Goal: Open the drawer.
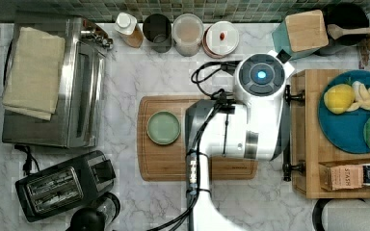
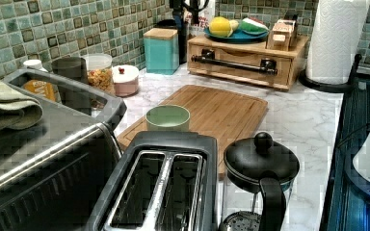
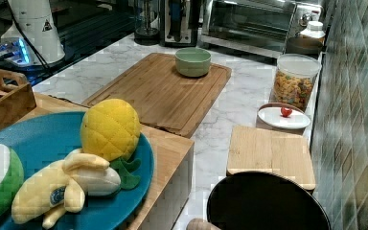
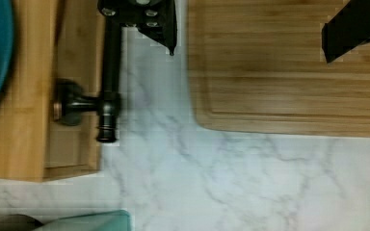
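Note:
The drawer [image 2: 241,58] is the front of a light-wood box at the back of the counter, and in the left view it sits flush with the box. Its long black bar handle [image 2: 235,64] runs across it on two black mounts. In the top view the white arm [image 1: 250,125] hangs over the handle [image 1: 287,166], hiding most of it. In the wrist view my gripper [image 4: 248,45] is open, with its fingers wide apart above the counter. Both fingers are well above the handle [image 4: 109,77]. The bar is not between the fingers.
A bamboo cutting board [image 1: 168,163] with a green bowl [image 1: 164,127] lies in front of the drawer. A blue plate [image 1: 347,130] of toy fruit and a tea box [image 1: 347,175] sit on the box. A teal canister [image 2: 161,48] and a paper towel roll [image 2: 337,38] flank it.

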Action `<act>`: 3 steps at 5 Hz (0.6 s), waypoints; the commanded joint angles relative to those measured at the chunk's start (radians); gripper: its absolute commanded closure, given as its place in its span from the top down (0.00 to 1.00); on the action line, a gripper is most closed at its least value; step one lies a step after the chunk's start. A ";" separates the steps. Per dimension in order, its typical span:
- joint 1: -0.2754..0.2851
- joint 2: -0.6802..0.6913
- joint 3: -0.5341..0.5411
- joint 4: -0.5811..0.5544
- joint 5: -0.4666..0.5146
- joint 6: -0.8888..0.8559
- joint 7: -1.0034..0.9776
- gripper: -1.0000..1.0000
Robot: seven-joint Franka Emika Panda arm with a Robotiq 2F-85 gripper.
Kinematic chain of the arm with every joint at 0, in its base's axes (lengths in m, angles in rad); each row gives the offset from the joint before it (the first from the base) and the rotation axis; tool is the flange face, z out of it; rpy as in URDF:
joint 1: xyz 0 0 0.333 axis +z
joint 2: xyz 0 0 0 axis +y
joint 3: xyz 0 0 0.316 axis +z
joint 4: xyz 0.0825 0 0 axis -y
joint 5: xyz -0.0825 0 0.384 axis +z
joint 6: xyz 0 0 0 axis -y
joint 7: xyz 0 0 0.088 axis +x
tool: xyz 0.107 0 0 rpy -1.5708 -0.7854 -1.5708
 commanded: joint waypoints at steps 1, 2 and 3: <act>-0.098 -0.008 -0.088 -0.115 -0.079 0.125 -0.035 1.00; -0.143 -0.029 -0.054 -0.184 -0.103 0.190 -0.024 1.00; -0.124 -0.047 -0.062 -0.240 -0.146 0.225 0.029 1.00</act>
